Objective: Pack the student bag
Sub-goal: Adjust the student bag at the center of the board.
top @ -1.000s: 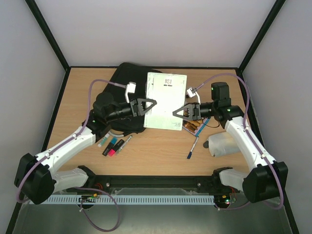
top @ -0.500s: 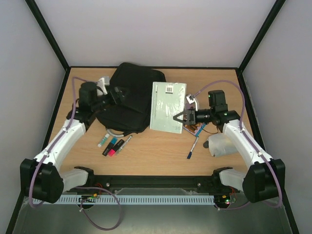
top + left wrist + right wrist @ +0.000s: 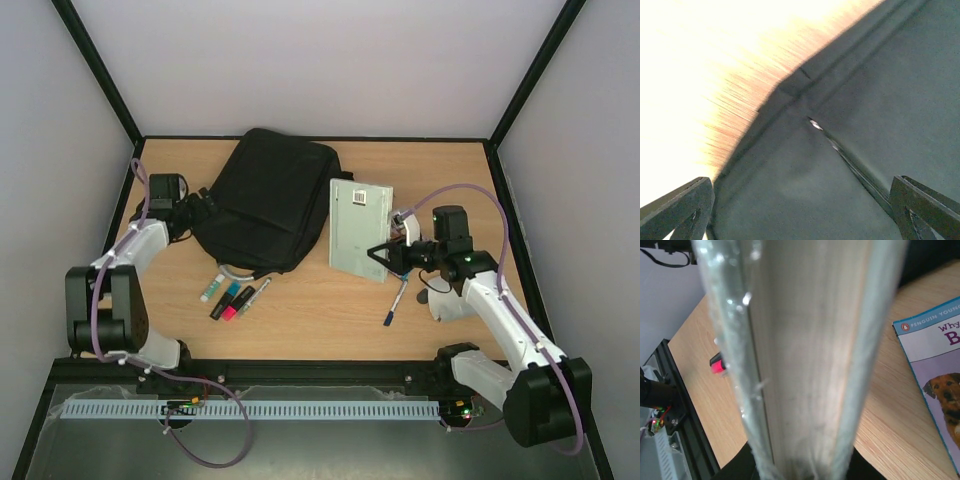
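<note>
Right claw: closed on near-right edge of thick pale green book with barcode label, holding it tipped up off light wooden table; edge-on and filling right wrist view.
Left claw: spread wide, holding nothing; hovering at left edge of bag, with black fabric and a zip line right below in left wrist view.
Bag: large black soft fabric student bag, lying flat at back-left of table, just left of book; touching or not, unclear.
Bag mouth: none visible from above; zip open or shut, cannot tell.
Step, likely: get book into bag, mouth to be opened first.
How to do well: probably pinch zip pull or top flap with left claw and lift to hold mouth apart; bring book in edge first, lined up with bag's long side; grip firmly, thin cover likely to flex or slip.
Risk: pushing bag along table instead of entering it.
Loose items: bunch of coloured marker pens near bag's front; blue pen and purple Penguin paperback with dog photo by right claw, not yet packed.
</note>
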`<move>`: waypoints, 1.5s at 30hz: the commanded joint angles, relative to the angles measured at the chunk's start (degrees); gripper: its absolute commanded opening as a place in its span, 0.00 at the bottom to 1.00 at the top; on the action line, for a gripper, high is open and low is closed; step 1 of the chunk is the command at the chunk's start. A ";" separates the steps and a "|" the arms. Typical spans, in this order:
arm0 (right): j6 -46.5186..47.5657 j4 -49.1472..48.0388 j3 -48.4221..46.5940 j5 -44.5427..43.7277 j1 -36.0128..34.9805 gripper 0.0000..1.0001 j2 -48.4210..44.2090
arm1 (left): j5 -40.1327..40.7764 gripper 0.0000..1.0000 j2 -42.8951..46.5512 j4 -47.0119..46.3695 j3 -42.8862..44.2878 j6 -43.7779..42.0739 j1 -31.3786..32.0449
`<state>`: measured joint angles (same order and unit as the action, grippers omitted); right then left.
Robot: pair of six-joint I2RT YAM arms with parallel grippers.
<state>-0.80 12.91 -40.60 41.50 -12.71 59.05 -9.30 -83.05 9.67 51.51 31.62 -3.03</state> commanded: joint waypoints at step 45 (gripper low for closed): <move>4.05 -6.52 0.10 1.18 9.68 0.01 -0.95 | 16.75 0.81 -5.39 23.58 15.08 -14.88 29.94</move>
<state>2.15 10.37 -36.86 38.54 -3.77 60.49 -2.44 -92.18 26.63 62.22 21.45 21.71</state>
